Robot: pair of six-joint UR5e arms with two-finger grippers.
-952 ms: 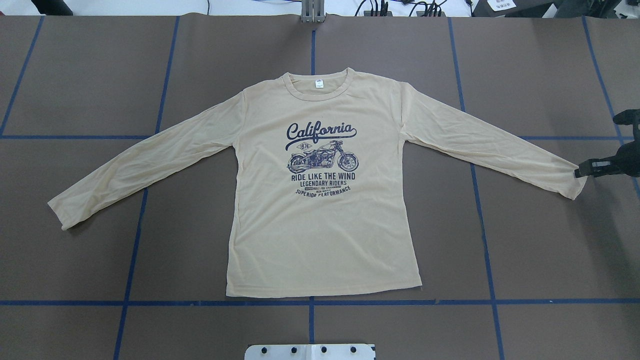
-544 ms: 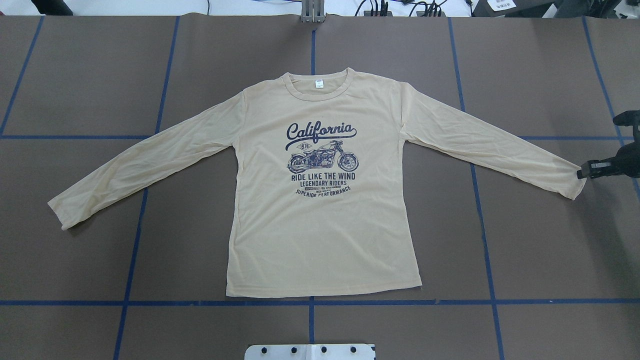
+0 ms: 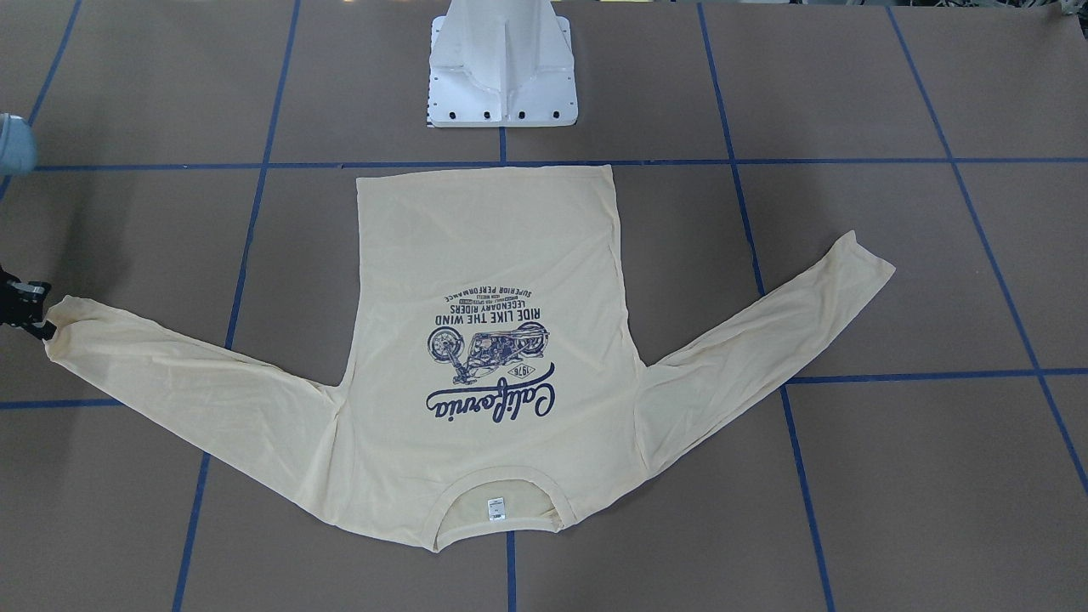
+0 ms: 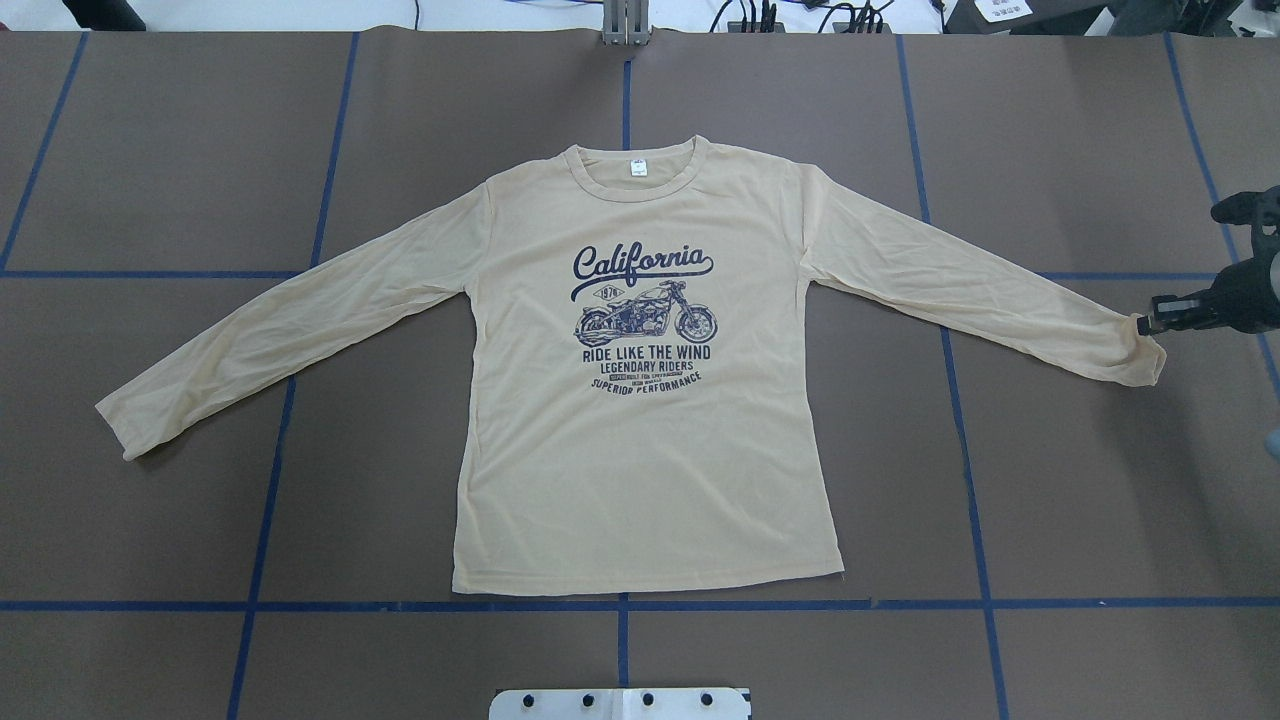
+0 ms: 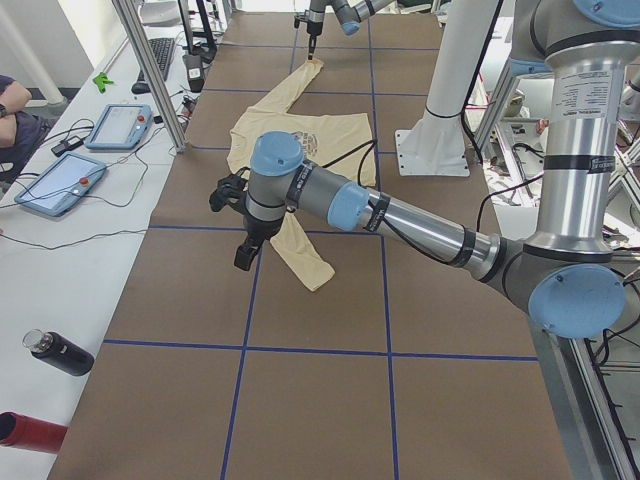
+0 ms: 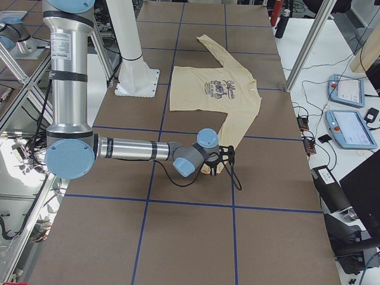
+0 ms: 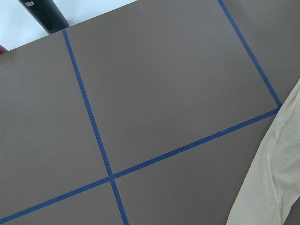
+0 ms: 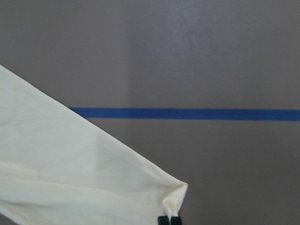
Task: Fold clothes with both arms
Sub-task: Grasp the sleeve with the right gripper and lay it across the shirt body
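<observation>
Looking across the scene, we see a wide brown matte table crossed by blue tape lines. On its middle lies the pale cream long-sleeved thin shirt, spread flat and front up, hem toward the robot, collar away from it, both sleeves angled outward. The grey metal jointed right arm reaches low over the table to the end of the sleeve on the robot's right. The grey metal jointed left arm stretches out near the other sleeve's end. A white fixed base pedestal stands just beyond the hem. The navy "California" motorcycle print sits on the chest. The black two-finger right gripper is pressed together on the corner of the sleeve cuff, where the cloth puckers at its fingertips. The black two-finger left gripper hangs over bare table just beside the other cuff; we cannot tell whether it is spread or closed. A small white neck label shows inside the collar.
</observation>
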